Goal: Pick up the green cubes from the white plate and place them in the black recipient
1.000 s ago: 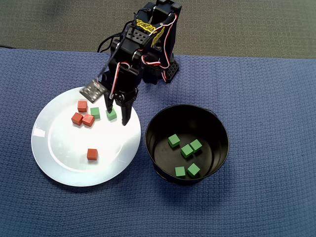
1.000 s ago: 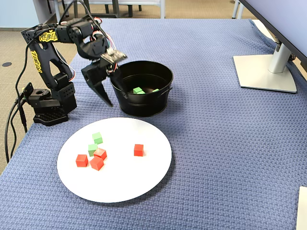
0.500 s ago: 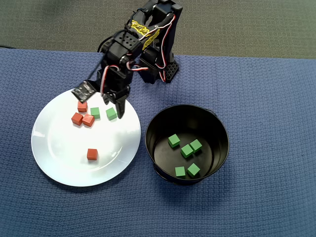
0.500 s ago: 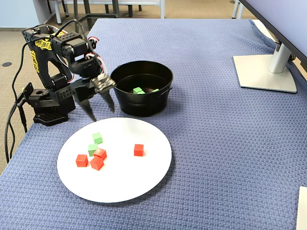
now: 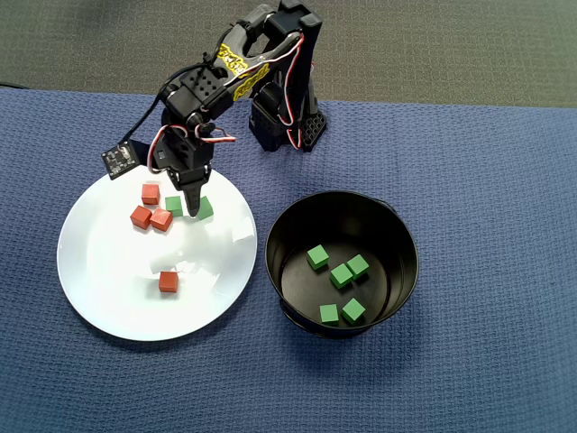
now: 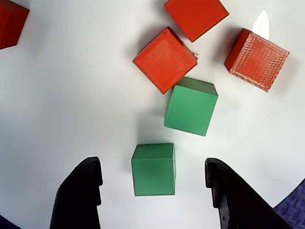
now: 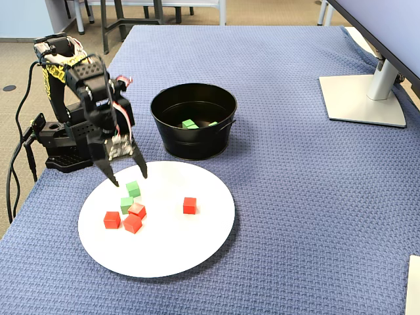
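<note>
Where overhead hides it, pincer [image 6: 153,179] straddles green cube [image 6: 153,169].

No readable text anywhere. Arm [image 5: 236,68] carries yellow sticker [image 5: 233,61] with dark marks, too small and blurred to read in overhead view; same sticker in fixed view equally unreadable. Cubes, plate, pot unmarked.

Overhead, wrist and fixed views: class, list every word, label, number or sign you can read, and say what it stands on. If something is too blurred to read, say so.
Yellow label with dark markings on the robot arm, also seen in the fixed view: too small and blurred to read.
Green cubes, red cubes, white plate, black recipient: no text visible.
No other writing shows in any view.
</note>
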Action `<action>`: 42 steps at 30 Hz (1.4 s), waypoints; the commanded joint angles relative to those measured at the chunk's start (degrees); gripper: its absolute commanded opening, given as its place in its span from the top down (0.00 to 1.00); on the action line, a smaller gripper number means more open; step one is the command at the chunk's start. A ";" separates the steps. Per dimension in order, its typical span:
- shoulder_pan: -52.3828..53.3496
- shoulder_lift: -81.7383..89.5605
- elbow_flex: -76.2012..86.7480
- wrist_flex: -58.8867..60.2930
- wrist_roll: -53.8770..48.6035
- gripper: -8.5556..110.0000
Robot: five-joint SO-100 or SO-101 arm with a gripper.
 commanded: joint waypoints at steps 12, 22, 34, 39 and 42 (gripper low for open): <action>-1.32 1.49 5.71 -4.13 -1.76 0.70; -2.11 0.79 8.79 -9.58 0.18 0.71; -3.08 -4.13 8.35 -13.10 2.37 0.74; -3.96 -2.37 11.07 -14.33 2.90 0.76; -4.13 -1.76 12.04 -14.33 2.90 0.79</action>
